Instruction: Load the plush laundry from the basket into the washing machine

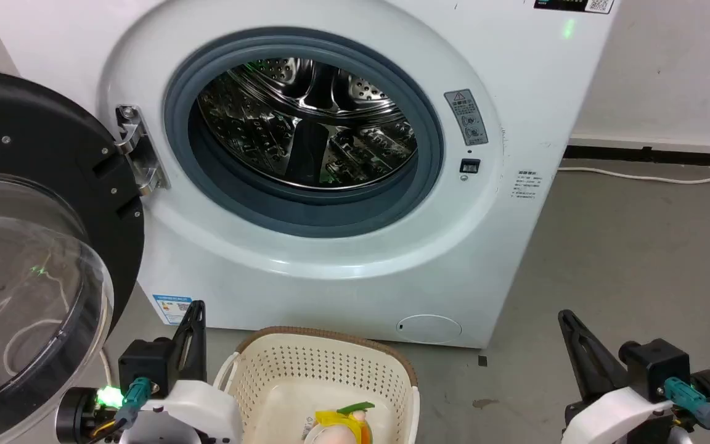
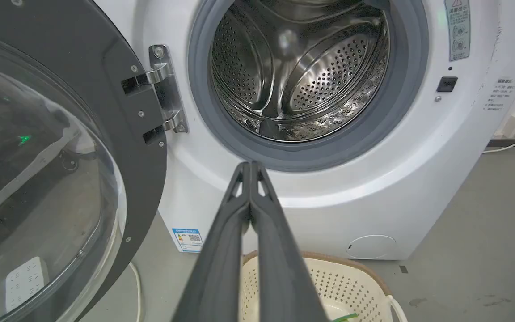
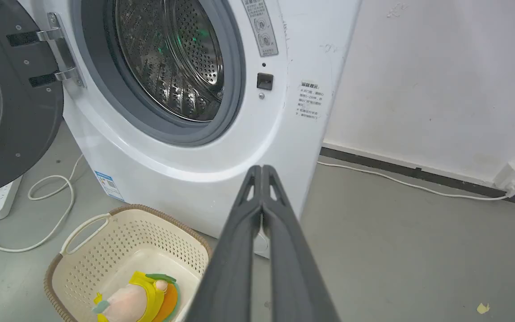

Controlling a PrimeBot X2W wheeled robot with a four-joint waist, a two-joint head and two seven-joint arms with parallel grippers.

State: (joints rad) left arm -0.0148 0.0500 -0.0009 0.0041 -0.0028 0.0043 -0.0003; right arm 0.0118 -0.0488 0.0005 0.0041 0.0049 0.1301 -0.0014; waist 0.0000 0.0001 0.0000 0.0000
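Nearest us, our left gripper [image 2: 250, 164] and right gripper [image 3: 262, 167] are pressed together, empty. Between them the soft toy [image 3: 132, 302] lies in the basket [image 3: 150, 241], awaiting pickup. Beyond, the washing machine [image 1: 330, 277] has its door [image 1: 34, 142] swung open for loading.

Bright, even indoor light falls on the washing machine [image 1: 515, 92]; its steel drum [image 1: 306, 117] glares, its outline bows in wrist views.

No wording is legible. The washer [image 1: 355, 290] carries a grey warning sticker [image 1: 466, 117] with a triangle sign right of its opening, a small block of print [image 1: 526, 185] further right, a blue-edged label [image 1: 172, 308] low on its left, and a QR code [image 1: 599, 5] on top.
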